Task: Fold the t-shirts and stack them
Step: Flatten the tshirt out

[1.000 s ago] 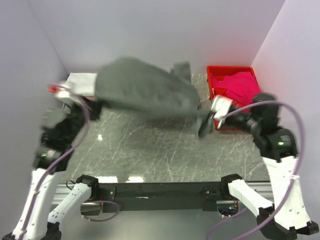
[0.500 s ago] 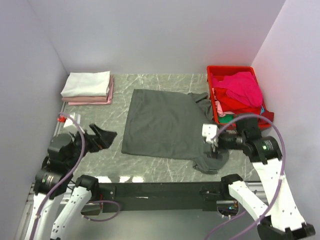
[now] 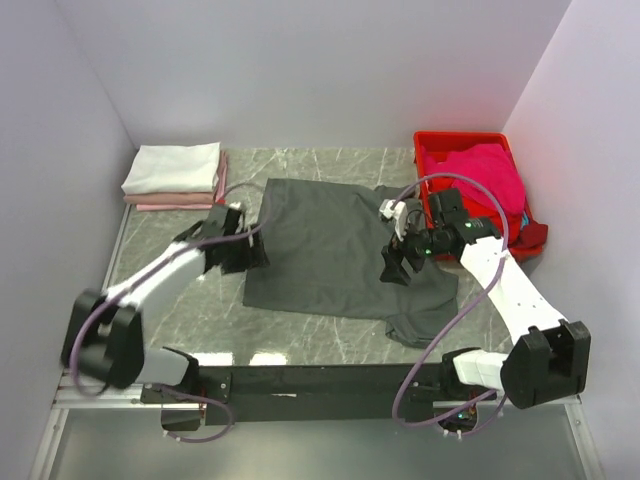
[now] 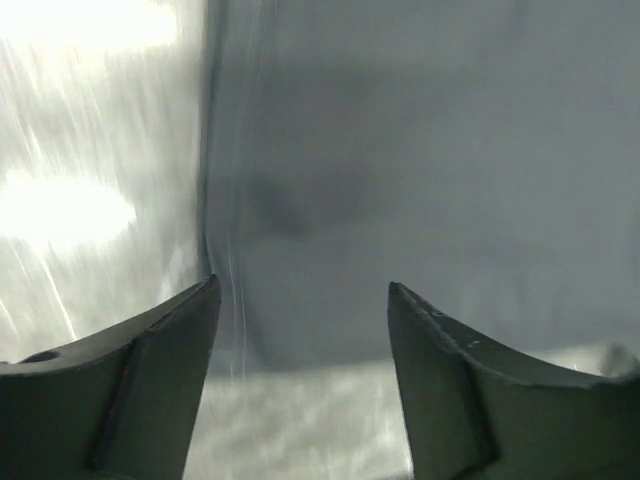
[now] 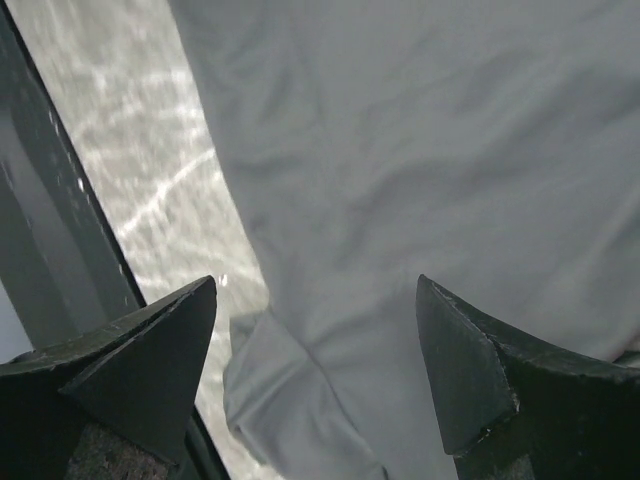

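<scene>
A dark charcoal-grey t-shirt (image 3: pixel 330 245) lies spread flat in the middle of the marble table, one sleeve bunched at its near right corner (image 3: pixel 420 325). My left gripper (image 3: pixel 247 252) hovers open over the shirt's left edge; the left wrist view shows that gripper (image 4: pixel 302 285) above the grey t-shirt (image 4: pixel 400 150) with nothing between its fingers. My right gripper (image 3: pixel 394 270) stands open over the shirt's right side. In the right wrist view this gripper (image 5: pixel 315 282) is above the t-shirt (image 5: pixel 430 150) and a folded sleeve (image 5: pixel 290 400). Folded white and pale pink t-shirts (image 3: pixel 172 170) are stacked at the back left.
A red crate (image 3: pixel 462 138) at the back right holds a magenta t-shirt (image 3: pixel 485 172), with red cloth hanging over its near corner (image 3: pixel 535 235). Bare marble (image 3: pixel 180 300) shows left of the shirt. Walls close in the back and both sides.
A second ago both grippers held the grey shirt in the air. They let it go, it dropped flat on the table, and both arms have since reached forward over it with open jaws.
</scene>
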You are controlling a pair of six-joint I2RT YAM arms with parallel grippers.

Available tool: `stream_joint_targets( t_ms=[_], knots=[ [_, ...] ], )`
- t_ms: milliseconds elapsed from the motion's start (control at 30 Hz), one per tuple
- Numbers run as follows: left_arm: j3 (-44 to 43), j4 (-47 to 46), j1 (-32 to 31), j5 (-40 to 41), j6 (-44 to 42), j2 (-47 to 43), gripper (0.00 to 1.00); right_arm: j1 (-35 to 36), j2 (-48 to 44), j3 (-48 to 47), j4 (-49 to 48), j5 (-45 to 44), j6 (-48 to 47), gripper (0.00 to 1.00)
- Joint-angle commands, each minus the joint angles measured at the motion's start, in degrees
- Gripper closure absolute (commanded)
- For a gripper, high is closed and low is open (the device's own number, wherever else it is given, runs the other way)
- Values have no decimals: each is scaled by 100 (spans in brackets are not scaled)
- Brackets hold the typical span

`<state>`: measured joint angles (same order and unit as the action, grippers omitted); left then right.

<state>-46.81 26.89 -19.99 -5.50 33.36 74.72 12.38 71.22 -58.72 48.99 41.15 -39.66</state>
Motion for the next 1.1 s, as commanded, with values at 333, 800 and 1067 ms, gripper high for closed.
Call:
stream_joint_targets(
  t_ms=[333, 800, 1067],
  knots=[
    [-2078, 553, -146, 1797, -313, 2732, 48, -201, -477, 220, -883, 368, 758, 13],
    [-760, 1124, 449, 594, -445, 1793, 100, -430, -768, 256, -760, 579, 582, 13],
    [-980, 2170, 1120, 242, -296, 1309, 100, -465, -619, 168, -952, -149, 749, 13]
  ],
)
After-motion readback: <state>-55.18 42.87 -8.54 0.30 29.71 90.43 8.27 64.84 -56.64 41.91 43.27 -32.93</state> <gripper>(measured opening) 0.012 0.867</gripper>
